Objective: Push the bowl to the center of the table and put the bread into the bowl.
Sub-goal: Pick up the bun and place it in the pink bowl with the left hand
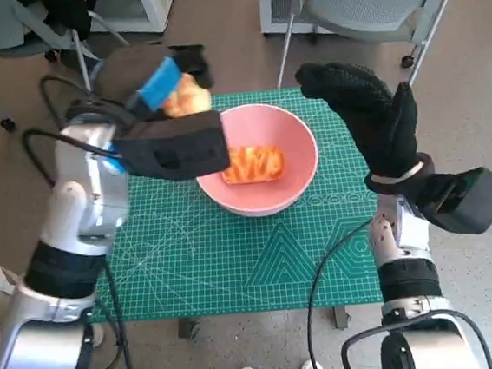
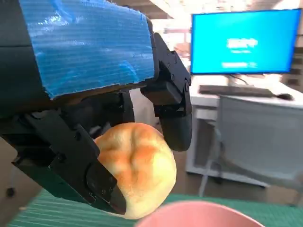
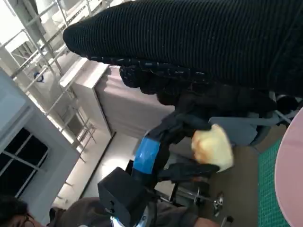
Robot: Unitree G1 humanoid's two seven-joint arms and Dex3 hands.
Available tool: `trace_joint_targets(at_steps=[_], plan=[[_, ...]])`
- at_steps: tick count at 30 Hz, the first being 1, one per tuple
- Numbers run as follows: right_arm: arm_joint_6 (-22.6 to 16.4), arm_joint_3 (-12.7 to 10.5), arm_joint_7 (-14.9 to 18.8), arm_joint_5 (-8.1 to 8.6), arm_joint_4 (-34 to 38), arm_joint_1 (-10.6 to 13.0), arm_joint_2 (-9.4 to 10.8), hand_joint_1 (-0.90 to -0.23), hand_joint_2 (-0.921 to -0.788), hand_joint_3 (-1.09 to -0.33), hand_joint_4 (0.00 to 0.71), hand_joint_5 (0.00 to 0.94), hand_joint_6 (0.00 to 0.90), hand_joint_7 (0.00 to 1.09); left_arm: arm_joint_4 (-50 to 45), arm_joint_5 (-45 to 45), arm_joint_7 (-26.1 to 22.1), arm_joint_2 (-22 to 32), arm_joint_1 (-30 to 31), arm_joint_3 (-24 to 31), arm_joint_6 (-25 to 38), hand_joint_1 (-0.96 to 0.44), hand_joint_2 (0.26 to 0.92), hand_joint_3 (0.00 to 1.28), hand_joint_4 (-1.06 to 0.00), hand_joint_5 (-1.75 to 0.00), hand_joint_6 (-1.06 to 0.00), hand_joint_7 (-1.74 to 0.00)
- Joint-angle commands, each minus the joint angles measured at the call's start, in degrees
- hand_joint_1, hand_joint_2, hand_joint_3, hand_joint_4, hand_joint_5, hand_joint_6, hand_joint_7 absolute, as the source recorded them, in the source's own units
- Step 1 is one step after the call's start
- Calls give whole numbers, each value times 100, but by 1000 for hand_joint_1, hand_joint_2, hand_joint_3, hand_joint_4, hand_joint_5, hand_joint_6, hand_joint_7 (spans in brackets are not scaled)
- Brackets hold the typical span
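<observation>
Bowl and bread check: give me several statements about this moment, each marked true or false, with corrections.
1. The left hand holds a round bread roll. True.
2. The pink bowl is empty. False: an orange-toned piece of food already lies in it.
3. The right hand grips the bowl's rim. False: it is raised beside the bowl, holding nothing.
4. The bowl sits on the green mat. True.
5. The roll rests inside the bowl. False: it is held up near the bowl's rim.

Smooth glossy pink bowl [image 1: 261, 161], matt gridded green mat [image 1: 235, 255], knitted right hand [image 1: 371, 120] glove.
</observation>
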Motion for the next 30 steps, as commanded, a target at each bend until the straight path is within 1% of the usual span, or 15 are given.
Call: trace_joint_targets(at_steps=[1,13,22,24,26,27,28,29,30], plan=[[-6,-4,25,21,-8,176,21,-684,-921,-885,114,1,-1,304,461,30,111,-283,-302,-121,-220,2,899,37,-796,-1052,-673,-1124],[8,-6,-1,42,-132,269,11,-679,-921,-888,94,0,-1,300,1521,-27,376,-632,-606,-217,-805,1,905,35,-773,-1109,-675,-1093],[14,-13,-41,44,-220,332,-16,-680,-921,-884,92,0,-1,299,2049,-55,393,-786,-779,-254,-972,1,910,37,-753,-1143,-671,-1084],[17,-13,-51,41,-227,333,-18,-679,-921,-883,92,0,-1,300,2134,-103,334,-821,-814,-236,-964,2,914,39,-741,-1166,-665,-1079],[20,-11,-66,34,-235,333,-18,-679,-921,-882,92,0,-1,300,2218,-212,129,-858,-858,-194,-910,2,917,50,-728,-1198,-646,-1077],[20,-9,-77,27,-238,332,-18,-679,-921,-881,92,0,-1,300,2254,-291,-61,-864,-883,-173,-873,2,918,65,-719,-1228,-623,-1078],[20,-7,-85,23,-241,332,-19,-679,-921,-880,91,0,-1,300,2280,-345,-193,-867,-902,-159,-850,2,919,101,-656,-1253,-591,-1154],[18,-4,-95,15,-244,332,-17,-679,-921,-880,90,0,-1,300,2303,-425,-436,-850,-927,-149,-829,1,920,127,-614,-1271,-567,-1206],[16,-2,-102,10,-247,333,-16,-680,-921,-879,89,0,-1,300,2316,-484,-607,-835,-945,-145,-815,8,890,124,-557,-1193,-482,-1087]])
